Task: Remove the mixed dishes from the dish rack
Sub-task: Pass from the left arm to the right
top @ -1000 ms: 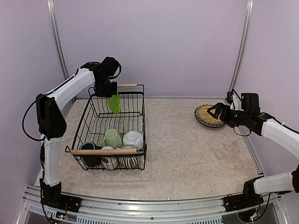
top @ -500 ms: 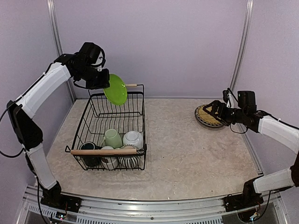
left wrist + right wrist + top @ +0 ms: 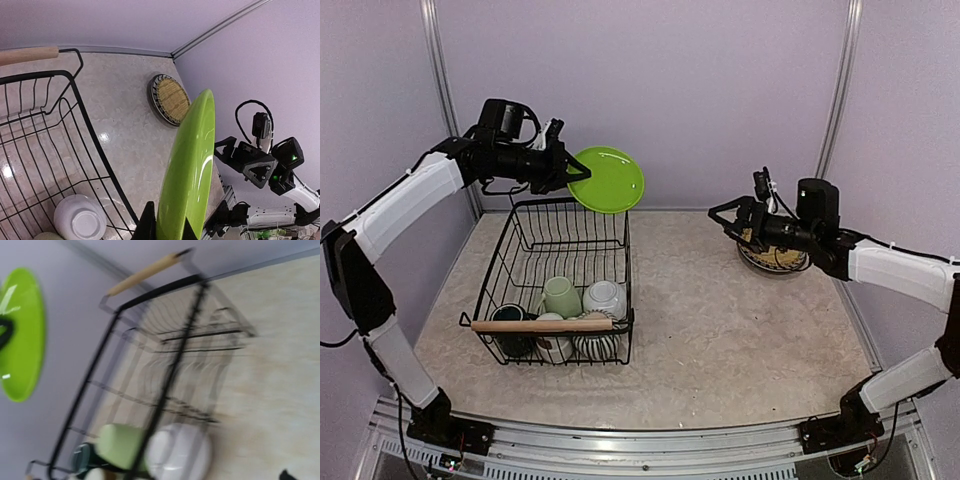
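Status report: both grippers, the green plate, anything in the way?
Left gripper shut on lime-green plate, in the air, out of dish rack. Right gripper open, empty, near striped plate. Nothing seen between them.

The space is enclosed by plain pale lilac walls (image 3: 720, 90), joined at the rear corners by slim metal posts (image 3: 840, 100). A mottled beige tabletop (image 3: 720, 330) is laid below, edged at the near side by an aluminium rail (image 3: 650, 445). Soft, even light is cast throughout.
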